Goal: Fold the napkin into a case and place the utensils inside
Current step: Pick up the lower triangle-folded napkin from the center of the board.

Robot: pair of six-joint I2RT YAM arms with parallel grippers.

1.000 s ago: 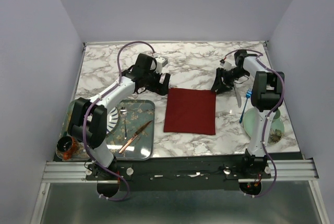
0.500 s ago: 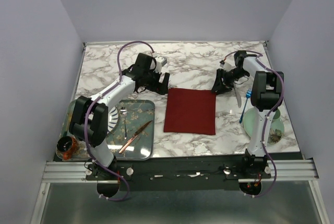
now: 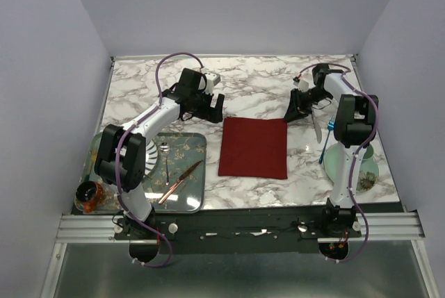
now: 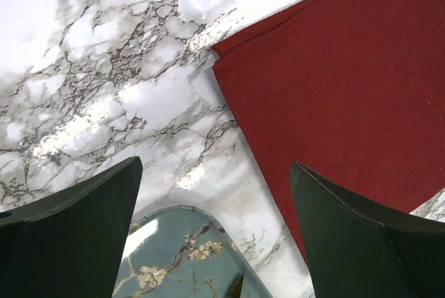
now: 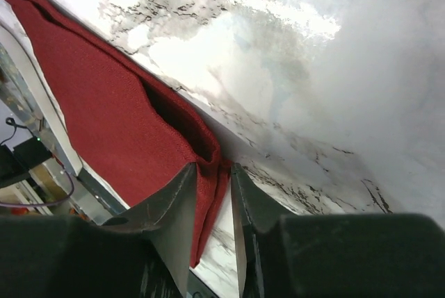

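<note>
The dark red napkin [image 3: 253,147] lies flat as a folded rectangle in the middle of the marble table. My right gripper [image 3: 290,114] is at its far right corner. In the right wrist view the fingers stand slightly open around that corner of the napkin [image 5: 104,103], and its top layer gapes a little just beyond my right gripper [image 5: 214,167]. My left gripper [image 3: 217,107] hovers open just off the napkin's far left corner, nothing between its fingers [image 4: 83,208]. The blue-handled fork [image 3: 327,142] and a pale silvery utensil [image 3: 316,128] lie right of the napkin.
A blue-green floral tray [image 3: 191,197] at the near left holds a copper knife [image 3: 179,181] and a small spoon [image 3: 165,159]; its corner [image 4: 181,256] shows under the left gripper. A pale green plate [image 3: 351,166] lies at the near right. A dark cup [image 3: 89,196] stands at the left front edge.
The right gripper's jaws have narrowed around the napkin's far right corner. The left gripper has shifted slightly toward the far side, still open.
</note>
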